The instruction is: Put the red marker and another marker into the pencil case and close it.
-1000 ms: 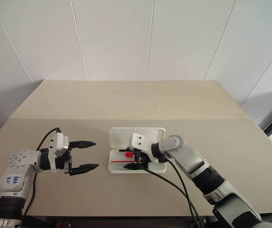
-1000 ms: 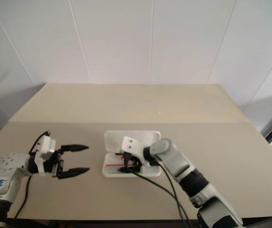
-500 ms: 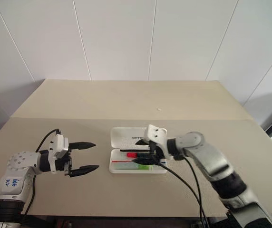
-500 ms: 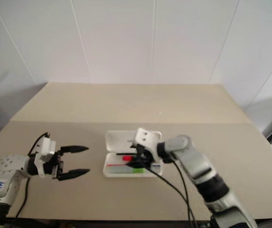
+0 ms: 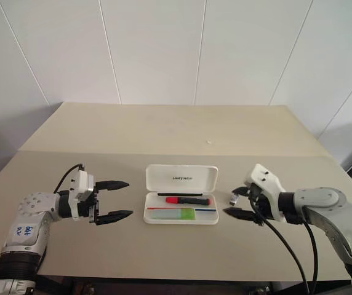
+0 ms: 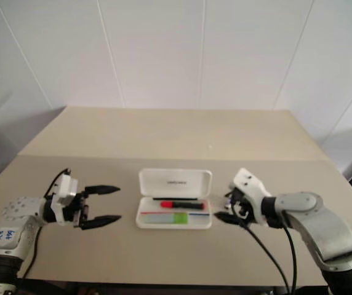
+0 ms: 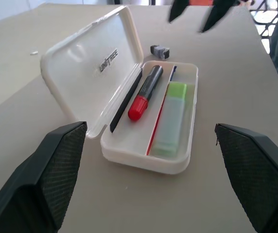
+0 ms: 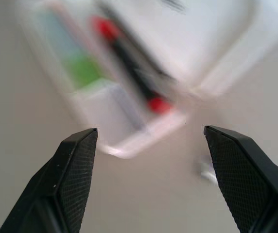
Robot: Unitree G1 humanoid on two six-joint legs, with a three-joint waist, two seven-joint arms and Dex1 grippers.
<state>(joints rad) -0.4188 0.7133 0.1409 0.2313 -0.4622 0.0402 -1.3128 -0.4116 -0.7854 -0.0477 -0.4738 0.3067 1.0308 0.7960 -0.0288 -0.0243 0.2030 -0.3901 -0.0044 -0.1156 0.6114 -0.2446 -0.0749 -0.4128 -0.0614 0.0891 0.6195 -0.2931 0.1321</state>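
The white pencil case (image 5: 182, 178) lies open in the middle of the table, its lid tilted up behind the tray. In the tray the red marker (image 5: 187, 200) rests along the back. The light green marker (image 5: 177, 213) lies along the front. My left gripper (image 5: 114, 200) is open and empty, level, to the left of the case and pointing at it. To the right of the case my right gripper (image 5: 236, 204) hangs open and empty, angled down toward it. The left wrist view shows the case lid (image 7: 90, 73), red marker (image 7: 146, 92) and green marker (image 7: 170, 121).
A tiny grey and black object (image 5: 232, 200) lies on the table just right of the case, close to my right gripper's fingertips; it also appears as the small grey object (image 7: 160, 50) beyond the case. The beige table (image 5: 176, 132) extends to a white panelled wall.
My right gripper has drawn back from over the case to its right side and risen a little, uncovering both markers in the tray. The left gripper has stayed put.
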